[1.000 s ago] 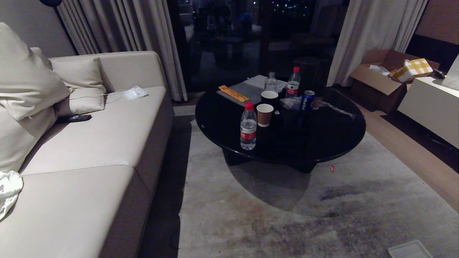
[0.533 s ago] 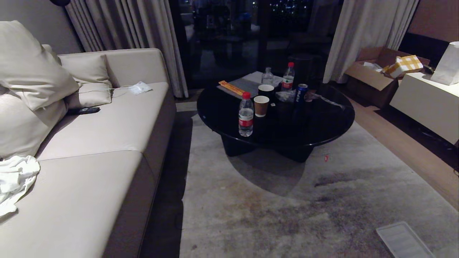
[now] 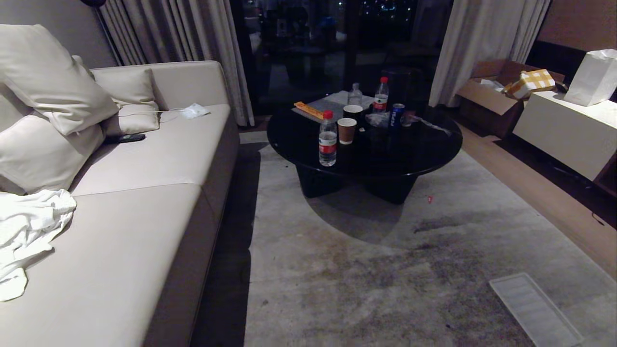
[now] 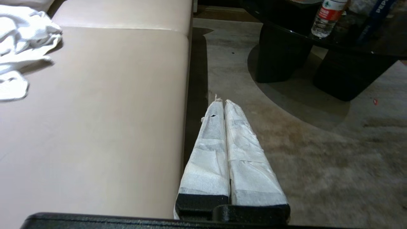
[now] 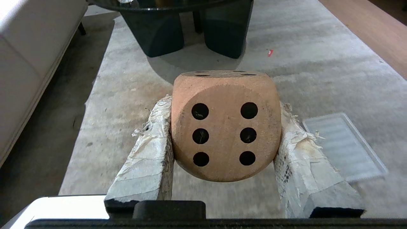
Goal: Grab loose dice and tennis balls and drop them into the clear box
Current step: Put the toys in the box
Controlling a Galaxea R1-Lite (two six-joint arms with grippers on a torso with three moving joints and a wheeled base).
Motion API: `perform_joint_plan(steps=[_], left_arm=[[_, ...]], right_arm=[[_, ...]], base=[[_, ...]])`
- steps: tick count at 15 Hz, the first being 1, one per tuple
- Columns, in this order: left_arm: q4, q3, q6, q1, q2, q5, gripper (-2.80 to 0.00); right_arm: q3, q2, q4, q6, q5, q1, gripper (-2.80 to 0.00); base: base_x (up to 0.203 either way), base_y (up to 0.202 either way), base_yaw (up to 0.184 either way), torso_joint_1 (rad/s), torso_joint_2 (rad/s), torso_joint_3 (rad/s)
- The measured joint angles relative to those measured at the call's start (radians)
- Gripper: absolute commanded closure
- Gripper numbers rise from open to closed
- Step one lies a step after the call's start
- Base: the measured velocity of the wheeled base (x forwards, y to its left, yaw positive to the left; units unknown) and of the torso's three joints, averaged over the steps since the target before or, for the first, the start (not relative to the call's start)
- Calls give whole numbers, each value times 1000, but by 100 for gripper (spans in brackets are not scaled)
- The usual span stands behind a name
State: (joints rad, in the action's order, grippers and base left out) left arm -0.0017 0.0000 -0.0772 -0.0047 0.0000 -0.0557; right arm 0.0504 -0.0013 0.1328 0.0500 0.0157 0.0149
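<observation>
Your right gripper [image 5: 224,133] has its jaws clamped on the tan wooden die [image 5: 225,125], one tape-wrapped finger [image 5: 148,152] pressed against each side of it, the six-pip face turned back toward the wrist camera and held clear above the grey rug [image 5: 318,73]. Past the jaws and off to one side, the flat ribbed translucent lid [image 5: 345,146] lies on the rug; in the head view you find the same lid [image 3: 535,308] at the near right corner of the carpet. Straight ahead of the held die stand the dark legs of the round black desk [image 3: 366,140], with a small red scrap [image 5: 270,52] on the rug just beside them. Your left gripper [image 4: 222,105] has its jaws together, white-wrapped fingers [image 4: 211,140] touching along their length, holding nothing; it hangs over the rug beside the front edge of the beige sofa [image 4: 111,95], with a crumpled white cloth [image 4: 22,44] well off on the cushion. On the desk you see a red-capped water bottle [image 3: 328,138], a brown paper cup [image 3: 346,130] and a blue can [image 3: 396,114]. No other dice, no tennis balls and no clear box appear in any view.
</observation>
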Motion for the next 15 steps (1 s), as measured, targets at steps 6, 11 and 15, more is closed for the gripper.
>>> perform_joint_plan(steps=[6, 11, 15], left_arm=[[0, 0, 2, -1, 0, 0, 0], [1, 0, -3, -1, 0, -1, 0], [0, 0, -5, 0, 0, -1, 0]], right_arm=[[0, 0, 0, 0, 0, 0, 0], [0, 0, 1, 0, 1, 0, 0], [0, 0, 0, 1, 1, 0, 0]], base=[[-20, 0, 0, 0, 0, 1], [3, 1, -34, 3, 2, 1], [1, 10, -160, 2, 3, 3]])
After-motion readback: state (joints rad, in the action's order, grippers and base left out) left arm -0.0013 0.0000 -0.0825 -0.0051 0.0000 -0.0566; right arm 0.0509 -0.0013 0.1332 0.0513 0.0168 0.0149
